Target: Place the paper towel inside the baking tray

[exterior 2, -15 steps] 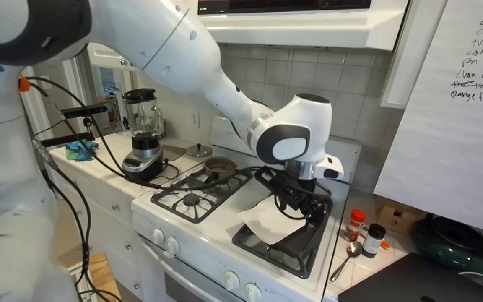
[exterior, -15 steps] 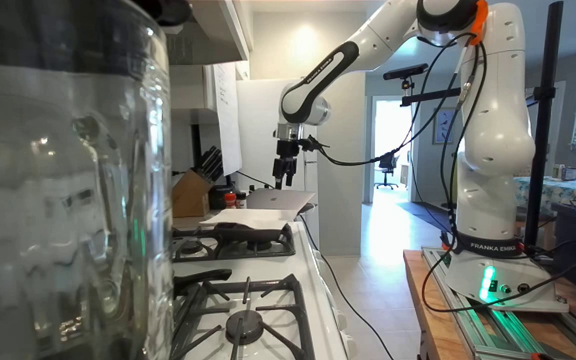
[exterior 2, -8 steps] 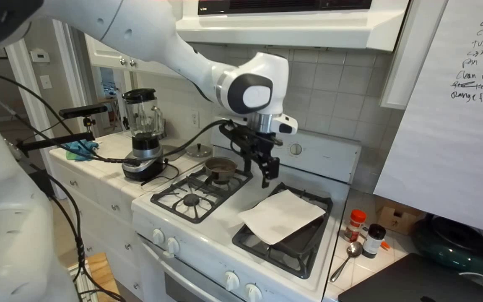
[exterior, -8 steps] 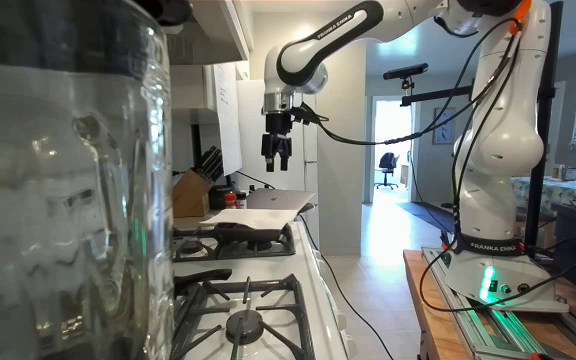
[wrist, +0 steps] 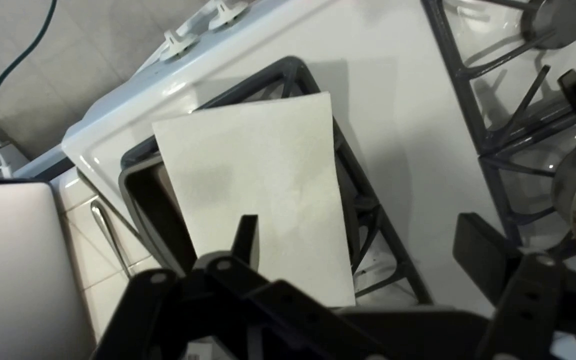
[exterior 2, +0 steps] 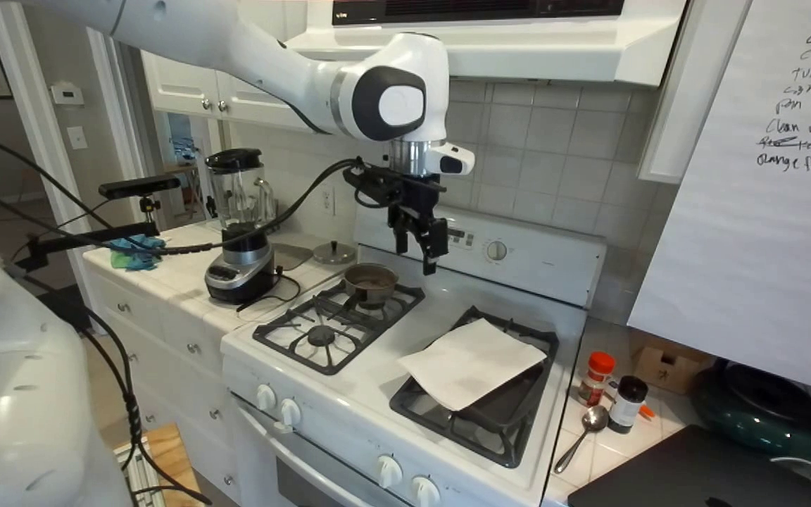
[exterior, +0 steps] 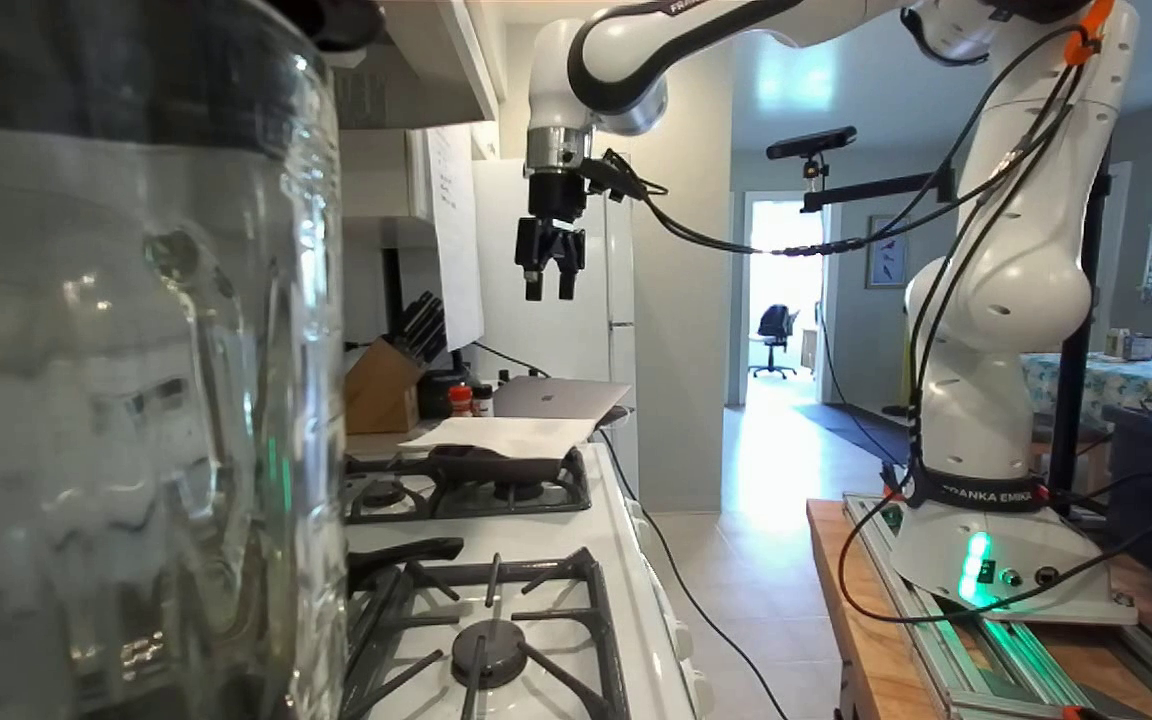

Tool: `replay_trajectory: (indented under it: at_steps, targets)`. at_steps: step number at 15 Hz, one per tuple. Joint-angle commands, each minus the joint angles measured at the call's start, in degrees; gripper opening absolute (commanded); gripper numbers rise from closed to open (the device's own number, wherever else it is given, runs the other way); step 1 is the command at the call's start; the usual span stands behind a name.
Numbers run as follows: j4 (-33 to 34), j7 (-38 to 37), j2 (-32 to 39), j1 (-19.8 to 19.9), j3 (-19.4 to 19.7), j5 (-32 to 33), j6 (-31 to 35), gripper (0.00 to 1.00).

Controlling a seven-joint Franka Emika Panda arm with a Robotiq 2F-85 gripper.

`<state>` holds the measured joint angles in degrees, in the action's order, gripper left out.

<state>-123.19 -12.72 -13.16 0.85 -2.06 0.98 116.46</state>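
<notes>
Paper towel (wrist: 263, 190) laid across the top of the baking tray (wrist: 168, 220), with one end out over the black burner grate (wrist: 394, 240).

Along one side of the towel, a bare strip of dark tray interior. Well above and apart, a gripper (exterior 2: 415, 258) with fingers parted wide and nothing between them. Farther out, a saucepan (exterior 2: 370, 284) on the neighbouring grate (wrist: 462, 85); on the towel's opposite side, along a tiled surface (exterior 2: 599, 458), a metal spoon (exterior 2: 594, 420), a red-capped jar (exterior 2: 596, 378) and a laptop (wrist: 23, 240).
</notes>
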Motion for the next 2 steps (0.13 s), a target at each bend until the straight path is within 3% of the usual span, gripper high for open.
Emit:
replay_trajectory:
  at_steps: [1,2]
  targets:
    - [0.1,-0.5,-0.1,0.0,0.0,0.8,0.9,1.0]
    - [0.1,-0.8,-0.2,0.0,0.0,1.1,1.3,1.0]
